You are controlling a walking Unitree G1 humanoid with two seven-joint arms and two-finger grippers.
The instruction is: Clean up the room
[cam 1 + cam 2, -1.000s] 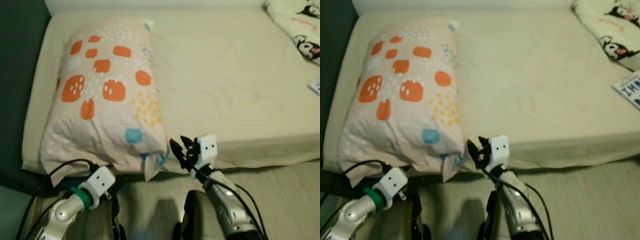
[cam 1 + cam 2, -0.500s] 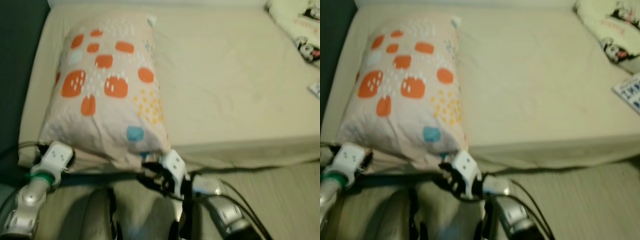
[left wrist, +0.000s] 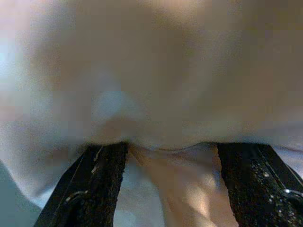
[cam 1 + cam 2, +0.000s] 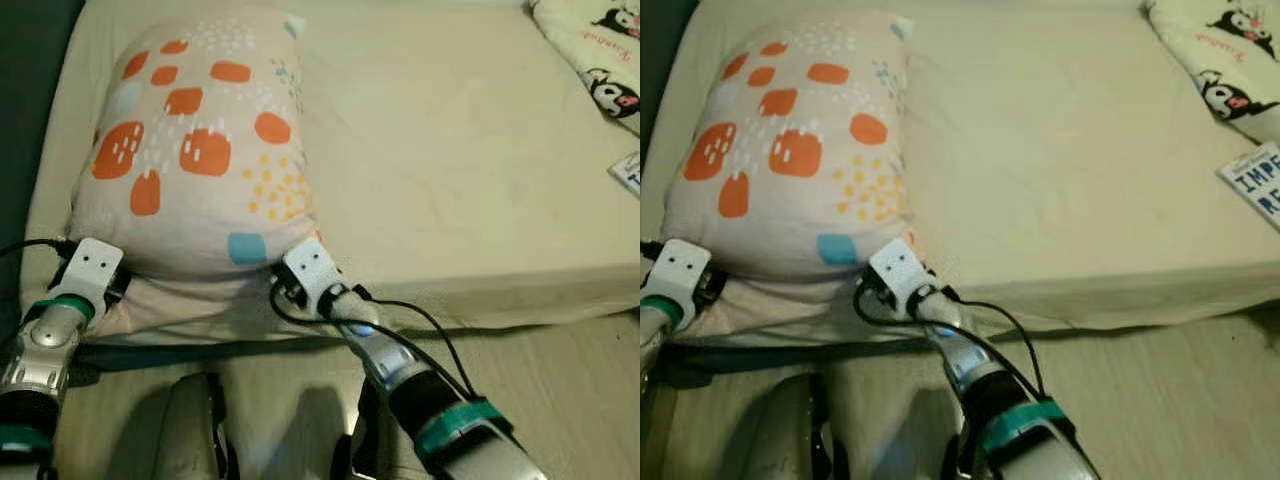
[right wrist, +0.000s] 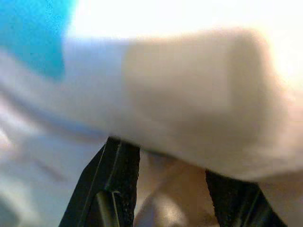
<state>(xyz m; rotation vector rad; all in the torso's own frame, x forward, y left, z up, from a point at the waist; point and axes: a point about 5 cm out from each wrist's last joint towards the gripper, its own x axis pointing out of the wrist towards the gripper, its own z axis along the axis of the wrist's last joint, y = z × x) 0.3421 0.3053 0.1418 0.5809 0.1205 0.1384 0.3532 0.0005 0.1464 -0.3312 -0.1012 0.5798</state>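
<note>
**Both grippers working under the pillow at the bed's near edge**

While the patterned pillow [image 4: 200, 160] is lying on the left part of the bed [image 4: 450, 150], its near end is bulging over the mattress edge. The left gripper [image 3: 168, 182] is pushing in beneath the near left corner, its fingers [image 3: 102, 184] spread apart with pillowcase fabric sagging between them. The right gripper [image 5: 165, 184] is tucked under the near right corner (by the blue patch), fingers likewise parted around cloth. A cartoon-print blanket [image 4: 595, 60] and a printed paper [image 4: 1255, 180] are sitting at the bed's right side.
</note>
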